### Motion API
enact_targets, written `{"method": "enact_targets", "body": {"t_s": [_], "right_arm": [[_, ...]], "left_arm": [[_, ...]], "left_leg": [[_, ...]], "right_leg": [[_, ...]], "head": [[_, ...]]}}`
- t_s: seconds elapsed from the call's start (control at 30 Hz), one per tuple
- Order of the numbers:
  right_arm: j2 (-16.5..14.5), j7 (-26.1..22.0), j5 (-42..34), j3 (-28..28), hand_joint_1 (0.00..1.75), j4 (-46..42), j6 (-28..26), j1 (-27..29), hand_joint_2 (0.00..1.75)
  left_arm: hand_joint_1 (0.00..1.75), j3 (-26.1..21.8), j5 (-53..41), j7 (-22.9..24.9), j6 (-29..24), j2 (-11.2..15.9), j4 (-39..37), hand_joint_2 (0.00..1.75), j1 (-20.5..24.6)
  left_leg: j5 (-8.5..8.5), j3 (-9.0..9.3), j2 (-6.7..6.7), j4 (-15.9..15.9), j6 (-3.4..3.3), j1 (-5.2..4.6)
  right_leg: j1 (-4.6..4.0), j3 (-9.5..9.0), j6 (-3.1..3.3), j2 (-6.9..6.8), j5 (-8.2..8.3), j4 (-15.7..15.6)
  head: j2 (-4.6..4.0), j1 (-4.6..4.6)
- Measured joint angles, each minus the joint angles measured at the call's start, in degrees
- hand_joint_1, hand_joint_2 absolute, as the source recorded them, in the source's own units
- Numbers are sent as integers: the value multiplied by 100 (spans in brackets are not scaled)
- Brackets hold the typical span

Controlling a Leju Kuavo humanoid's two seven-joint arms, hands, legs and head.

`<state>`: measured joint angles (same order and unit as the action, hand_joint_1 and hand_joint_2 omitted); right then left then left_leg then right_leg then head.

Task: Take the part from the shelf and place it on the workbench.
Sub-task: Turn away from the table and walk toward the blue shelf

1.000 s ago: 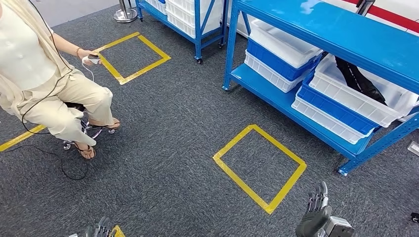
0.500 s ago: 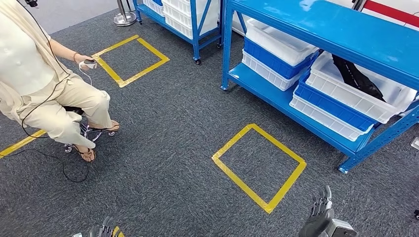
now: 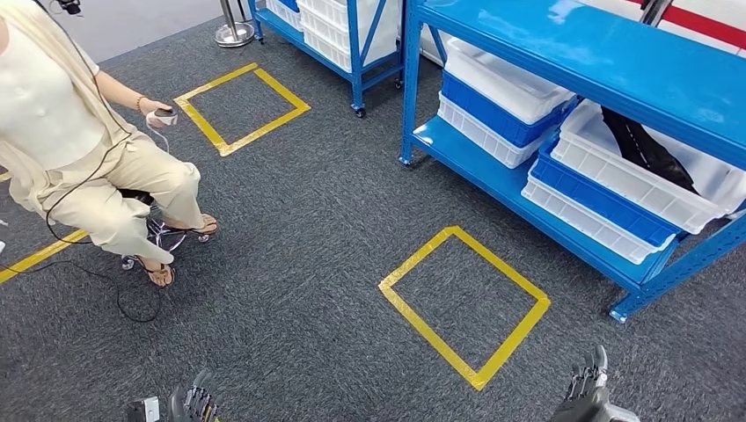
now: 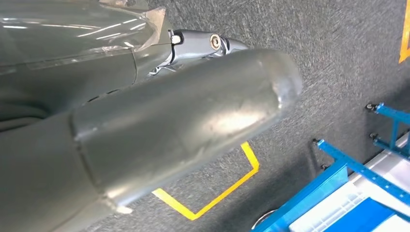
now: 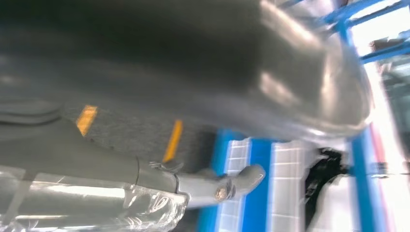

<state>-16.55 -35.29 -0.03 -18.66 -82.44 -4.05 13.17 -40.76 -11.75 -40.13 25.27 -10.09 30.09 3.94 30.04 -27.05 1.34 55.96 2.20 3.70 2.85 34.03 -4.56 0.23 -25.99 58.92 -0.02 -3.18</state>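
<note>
Both the left hand (image 3: pixel 195 406) and right hand (image 3: pixel 588 394) hang empty, fingers loosely apart, so reaching the black part (image 3: pixel 649 149) in the shelf (image 3: pixel 519 189) bin comes next.

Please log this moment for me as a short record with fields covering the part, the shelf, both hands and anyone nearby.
part: black part lying in a white bin on the blue shelf
left hand: left hand low, holds nothing
right hand: right hand low, fingers apart, holds nothing
floor: yellow tape square on grey carpet before the shelf
person: seated person holding a small device
task state: part not yet taken
</note>
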Motion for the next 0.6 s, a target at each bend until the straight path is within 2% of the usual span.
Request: {"method": "enact_targets", "body": {"t_s": [0.03, 0.07, 0.1, 0.13, 0.17, 0.23, 0.27, 0.3, 0.33, 0.37, 0.4, 0.43, 0.47, 0.5, 0.6], "right_arm": [[-1, 1, -1, -7, 0, -4, -12, 0, 0], [-3, 0, -2, -14, 0, -10, -22, 6, 0], [-4, -3, -2, -20, 0, -19, -31, 8, 0], [-5, -7, -2, -26, 0, -27, -40, 8, 0], [-9, -11, -2, -31, 0, -34, -47, 11, 0], [-11, -14, -2, -37, 0, -38, -55, 13, 0], [-13, -14, -2, -41, 0, -38, -58, 19, 0], [-13, -14, -2, -46, 0, -38, -61, 24, 0], [-13, -14, -2, -52, 0, -38, -63, 26, 0], [-13, -14, -2, -56, 0, -38, -63, 27, 0], [-16, -14, -2, -58, 0, -37, -64, 25, 0], [-20, -14, -2, -58, 0, -37, -65, 23, 0], [-23, -15, -2, -60, 0, -38, -66, 23, 0], [-27, -15, -2, -62, 0, -38, -69, 24, 0], [-25, -22, -3, -67, 0, -48, -90, 28, 0]], "left_arm": [[0, 37, -1, 0, -16, -3, -14, 0, 5], [0, 72, -2, 0, -32, -7, -29, 0, 11], [0, 104, -2, 0, -48, -10, -45, 0, 20], [0, 136, -3, 0, -62, -13, -57, 0, 28], [0, 162, -2, 0, -73, -14, -69, 0, 33], [0, 201, -2, 0, -85, -12, -100, 0, 27], [0, 211, -1, 0, -89, -10, -114, 0, 19], [0, 218, -1, 0, -92, -9, -125, 0, 13], [0, 225, -1, 0, -93, -7, -130, 0, 9], [0, 228, -1, 0, -94, -5, -132, 0, 8], [0, 231, -1, 0, -95, 2, -133, 0, 10], [0, 233, -1, 0, -95, 9, -134, 0, 16], [0, 237, -1, -1, -96, 16, -134, 0, 22], [0, 242, 1, -2, -97, 21, -137, 0, 27], [0, 276, 3, -3, -99, 22, -151, 0, 28]], "left_leg": [[12, 17, -3, -23, 24, 24], [44, 28, -4, -1, 30, 51], [113, -13, -10, 117, 15, 61], [230, -138, -19, 375, -19, 56], [379, -354, -37, 778, -75, 26], [626, -939, -75, 1686, -200, -77], [622, -1178, -93, 1964, -270, -135], [487, -1312, -110, 2008, -352, -196], [245, -1331, -127, 1827, -440, -260], [-59, -1256, -146, 1475, -534, -329], [-284, -1145, -162, 1113, -618, -393], [-404, -1033, -170, 813, -664, -440], [-438, -954, -175, 615, -684, -474], [-394, -911, -177, 519, -686, -491], [-374, -740, -180, 353, -687, -466]], "right_leg": [[-21, -5, 103, 14, -29, 16], [-39, -23, 171, 27, -54, 15], [-63, -54, 228, 39, -80, 15], [-87, -94, 288, 49, -107, 11], [-115, -127, 339, 50, -136, 7], [-211, -193, 437, 59, -201, 8], [-262, -236, 484, 72, -235, 7], [-309, -291, 520, 90, -274, 7], [-346, -358, 548, 109, -318, 6], [-373, -420, 564, 126, -367, 3], [-406, -470, 565, 139, -423, 2], [-427, -501, 559, 153, -471, -3], [-438, -515, 548, 163, -506, -16], [-457, -548, 526, 169, -512, -7], [-456, -603, 449, 133, -531, 115]], "head": [[0, 12], [0, 30], [0, 48], [0, 63], [0, 80], [0, 87], [0, 88], [0, 85], [0, 85], [0, 85], [0, 80], [0, 78], [0, 72], [0, 69], [0, 81]]}}
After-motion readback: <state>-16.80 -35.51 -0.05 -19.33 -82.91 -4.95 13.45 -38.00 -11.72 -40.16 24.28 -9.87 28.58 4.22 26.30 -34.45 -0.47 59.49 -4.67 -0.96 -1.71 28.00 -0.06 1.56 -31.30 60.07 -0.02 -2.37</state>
